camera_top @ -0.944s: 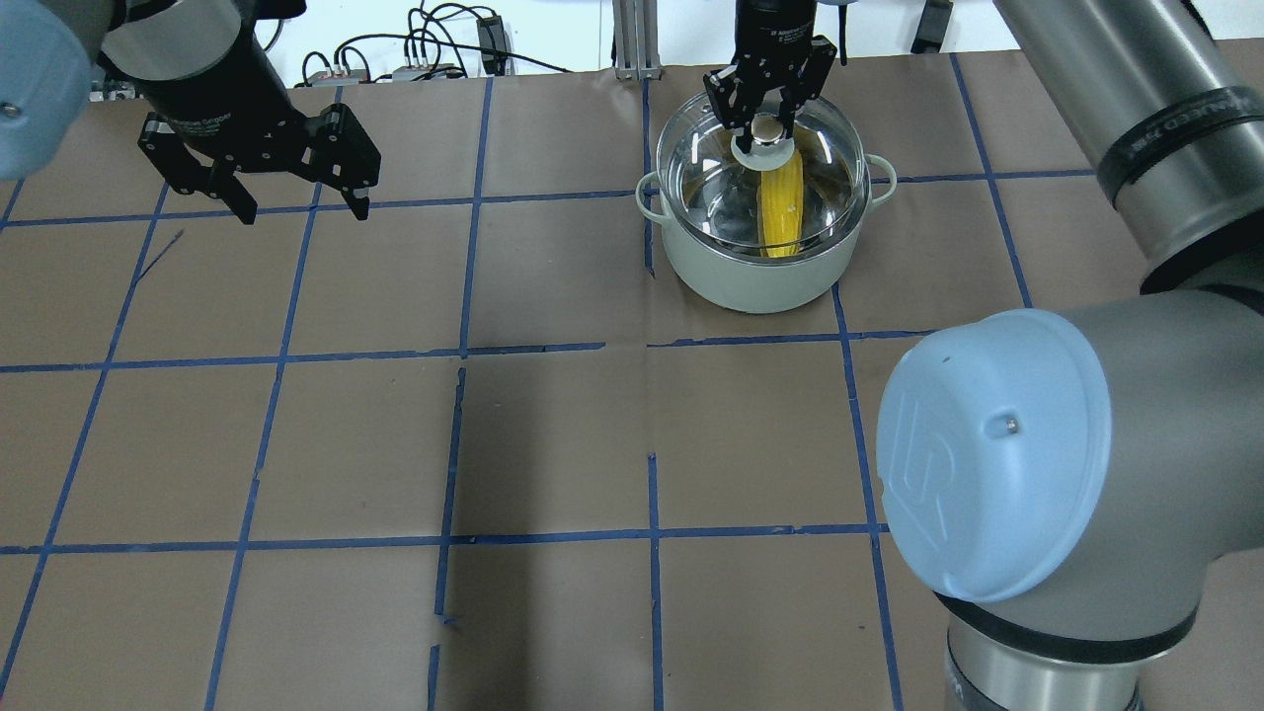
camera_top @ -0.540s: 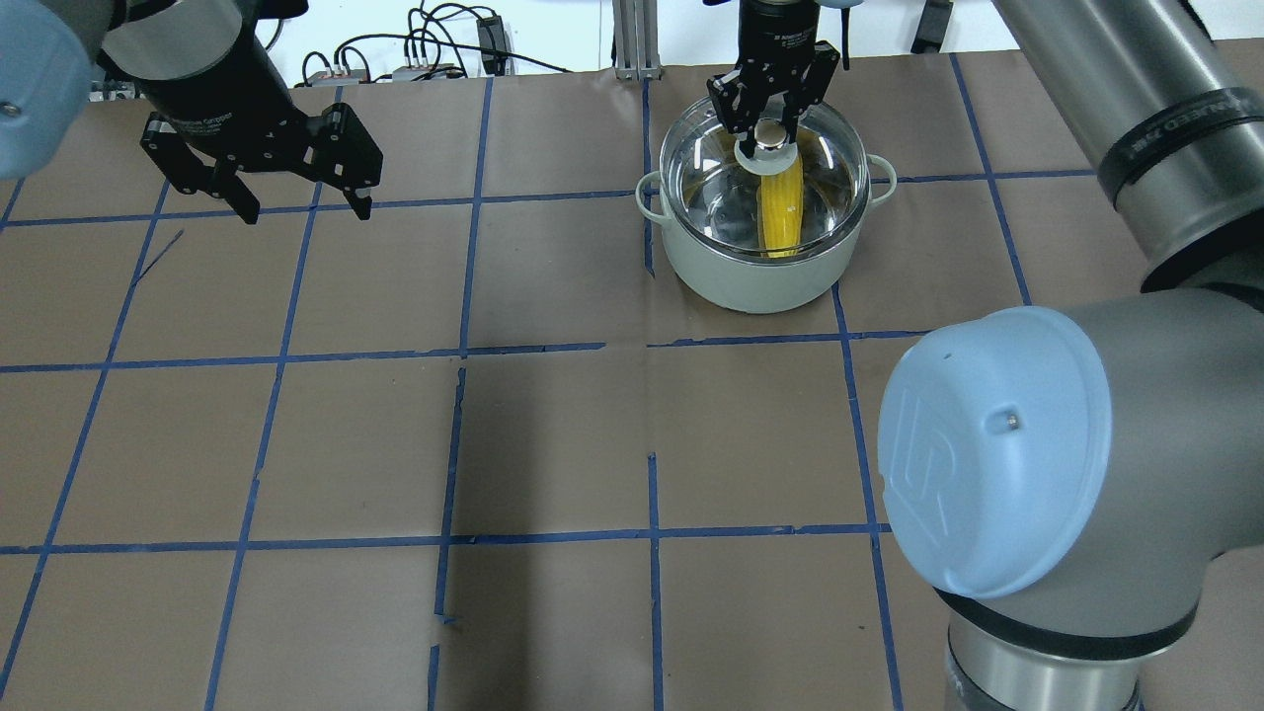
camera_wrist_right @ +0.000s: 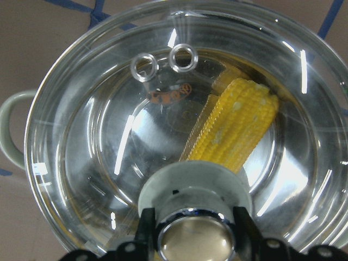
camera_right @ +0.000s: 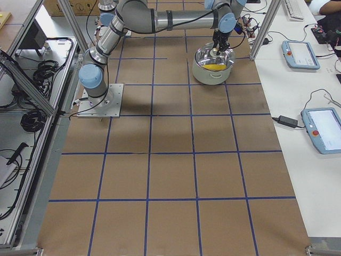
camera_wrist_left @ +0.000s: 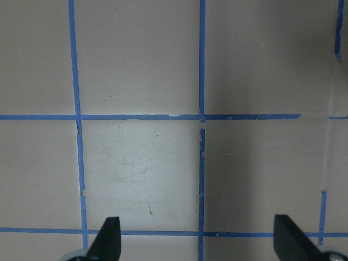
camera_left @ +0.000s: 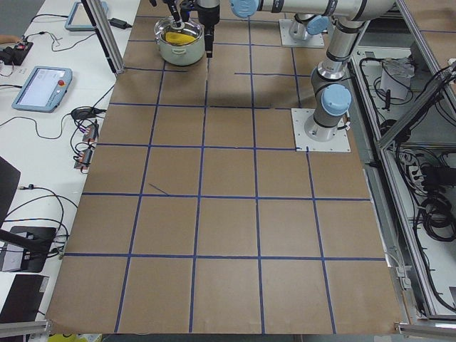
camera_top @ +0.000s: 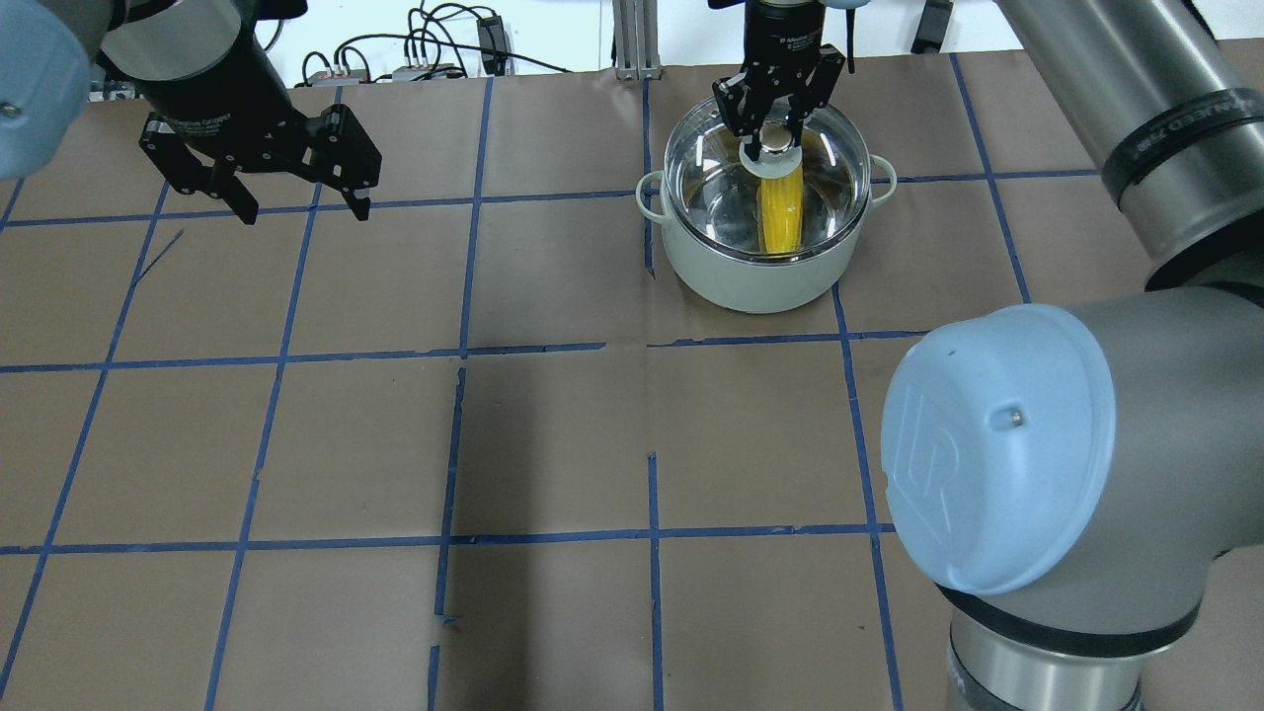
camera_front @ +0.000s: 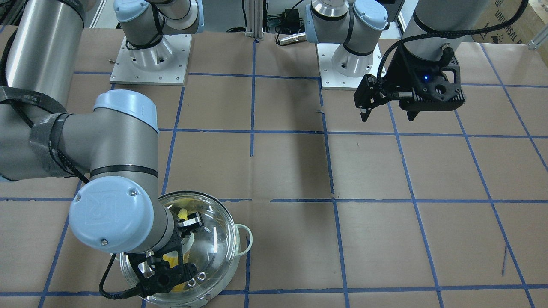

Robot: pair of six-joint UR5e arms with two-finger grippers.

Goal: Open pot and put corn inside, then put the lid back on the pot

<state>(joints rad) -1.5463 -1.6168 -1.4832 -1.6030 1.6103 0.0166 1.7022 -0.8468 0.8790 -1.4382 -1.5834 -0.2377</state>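
The pot (camera_top: 750,281) stands at the far right of the table, with the corn (camera_top: 778,212) lying inside it. The clear glass lid (camera_top: 711,168) sits over the pot's mouth. My right gripper (camera_top: 777,138) is shut on the lid's metal knob from above. In the right wrist view the gripper (camera_wrist_right: 193,239) clamps the knob, and the corn (camera_wrist_right: 234,130) shows through the lid (camera_wrist_right: 98,125). I cannot tell whether the lid rests fully on the rim. My left gripper (camera_top: 303,210) is open and empty, hovering at the far left, also in its wrist view (camera_wrist_left: 198,239).
Cables and small devices (camera_top: 425,54) lie beyond the table's far edge beside an aluminium post (camera_top: 632,39). The two arm bases (camera_front: 150,60) (camera_front: 355,64) stand on the robot's side. Tablets (camera_right: 301,53) lie on the side bench. Blue tape lines grid the brown table.
My right gripper has barely moved, and the lid is in much the same place over the pot. The left arm has not moved.
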